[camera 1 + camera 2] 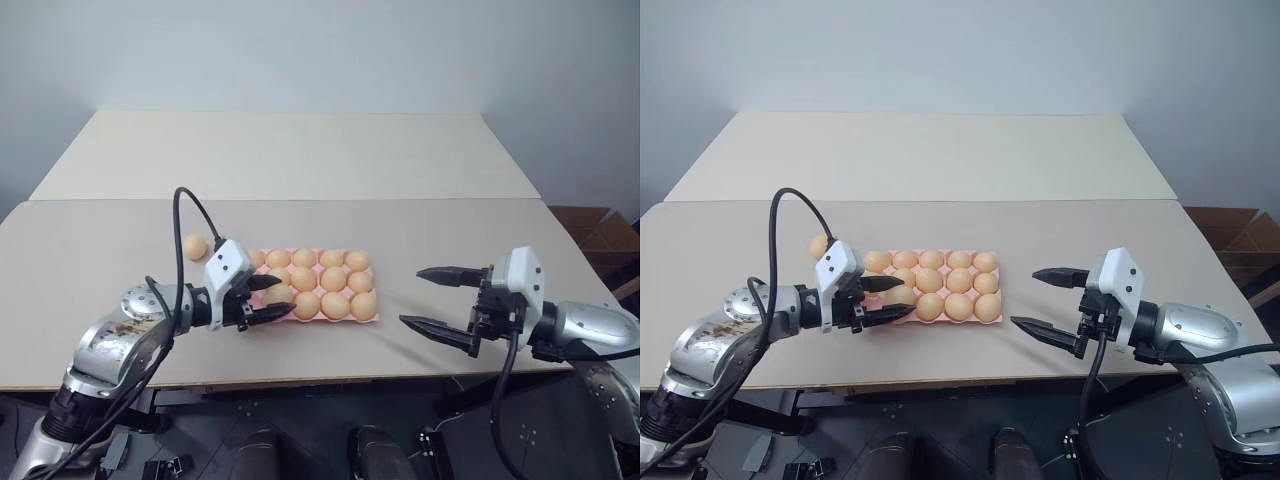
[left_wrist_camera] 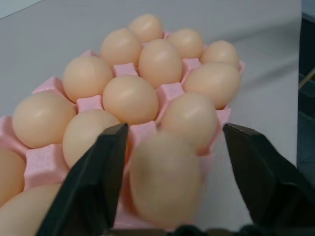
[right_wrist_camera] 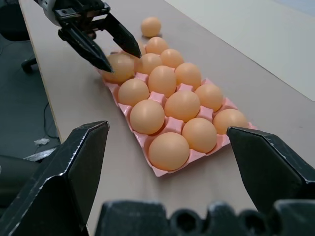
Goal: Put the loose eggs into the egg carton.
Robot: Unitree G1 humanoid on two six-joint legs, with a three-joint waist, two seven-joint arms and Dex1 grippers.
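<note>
The tabletop (image 1: pixel 300 160) is carrying the egg carton (image 1: pixel 372 318), nearly full. The right gripper (image 1: pixel 432 298) is hanging open beside it. The left gripper (image 1: pixel 268 298), jaws parted, is bracketing a front-row egg (image 2: pixel 165 179). One loose egg (image 1: pixel 195 246), light, smooth, fragile, is lying behind; grasp its middle gently.

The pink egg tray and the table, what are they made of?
The tray looks like moulded foam or pulp: matte pink, soft rounded cups, blunt posts between the eggs. It could also be thin plastic. The table looks like a beige laminate board, smooth and flat, with no grain and a straight seam across it.
</note>
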